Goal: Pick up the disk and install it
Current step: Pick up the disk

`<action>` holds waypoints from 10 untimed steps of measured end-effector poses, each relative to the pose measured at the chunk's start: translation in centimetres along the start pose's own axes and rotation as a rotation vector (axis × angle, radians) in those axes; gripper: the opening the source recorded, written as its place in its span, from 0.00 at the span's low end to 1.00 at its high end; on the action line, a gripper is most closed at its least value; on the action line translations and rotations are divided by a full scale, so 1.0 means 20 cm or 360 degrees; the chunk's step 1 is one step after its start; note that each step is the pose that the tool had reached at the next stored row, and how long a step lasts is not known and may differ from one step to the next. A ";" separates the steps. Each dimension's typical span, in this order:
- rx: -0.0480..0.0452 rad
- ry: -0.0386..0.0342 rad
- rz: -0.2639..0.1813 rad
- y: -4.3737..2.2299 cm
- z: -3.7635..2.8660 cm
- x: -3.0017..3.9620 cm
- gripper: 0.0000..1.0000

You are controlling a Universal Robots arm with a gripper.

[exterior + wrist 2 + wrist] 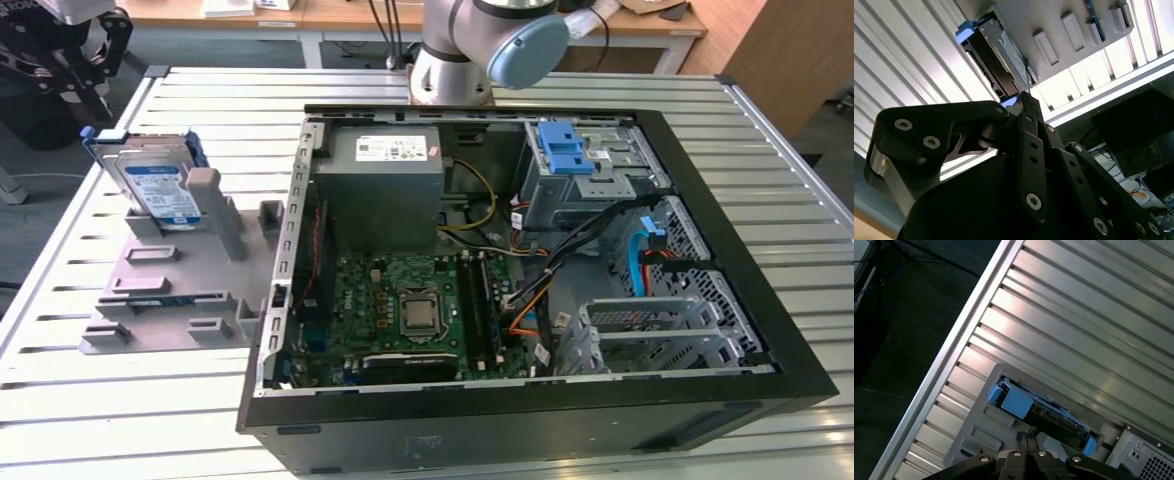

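1. The end effector [1027, 432] is pinched closed on nothing — close to the disk [158, 190].
2. The disk stands on edge in a grey holder [160, 300] on the desk [160, 400], beside the open computer [534, 420].

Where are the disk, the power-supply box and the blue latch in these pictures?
disk [151, 186]: exterior view, on its label.
power-supply box [387, 198]: exterior view, grey face below the sticker.
blue latch [563, 150]: exterior view, its middle.
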State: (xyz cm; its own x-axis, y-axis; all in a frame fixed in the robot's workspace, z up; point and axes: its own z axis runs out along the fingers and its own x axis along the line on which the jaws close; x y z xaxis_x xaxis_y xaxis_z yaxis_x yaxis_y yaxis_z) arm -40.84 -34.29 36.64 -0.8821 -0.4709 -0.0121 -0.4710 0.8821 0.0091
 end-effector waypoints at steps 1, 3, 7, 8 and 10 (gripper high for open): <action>0.0000 0.0000 -0.0005 0.000 0.000 0.000 0.11; 0.0000 0.0000 -0.0040 0.000 0.000 0.000 0.11; -0.0002 0.0001 -0.0136 0.000 0.000 0.000 0.11; -0.0002 0.0001 -0.0157 0.000 0.000 0.000 0.11; -0.0002 0.0002 -0.0192 0.000 0.000 0.000 0.11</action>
State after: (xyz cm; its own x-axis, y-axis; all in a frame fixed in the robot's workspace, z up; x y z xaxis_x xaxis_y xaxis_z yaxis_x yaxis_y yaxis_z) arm -40.85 -34.29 36.64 -0.8190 -0.5736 -0.0120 -0.5737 0.8190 0.0091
